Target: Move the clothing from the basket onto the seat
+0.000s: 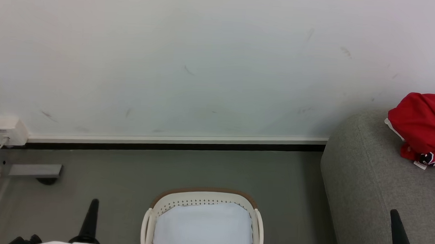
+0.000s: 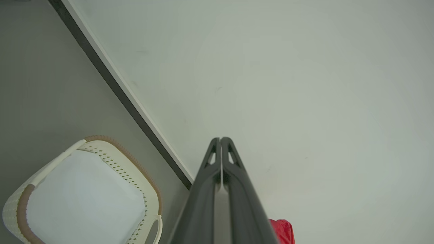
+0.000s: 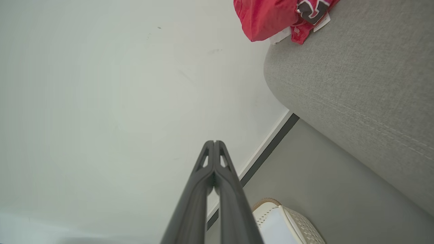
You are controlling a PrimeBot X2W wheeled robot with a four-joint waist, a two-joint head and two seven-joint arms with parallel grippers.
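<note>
Left gripper (image 1: 94, 202) and right gripper (image 1: 394, 213), both pinched closed and empty, I see at the lower corners; clothing (image 1: 423, 120) lies on the seat (image 1: 361, 187) at right, basket (image 1: 204, 191) bottom centre.

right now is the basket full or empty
Empty: inside the basket lies just its white liner; the red clothing is on the seat.

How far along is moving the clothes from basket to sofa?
Done: red clothes lie on the sofa; the visible part of the basket holds just its white liner. In hand: nothing; left gripper and right gripper shut, empty. Left: apparently nothing.
</note>
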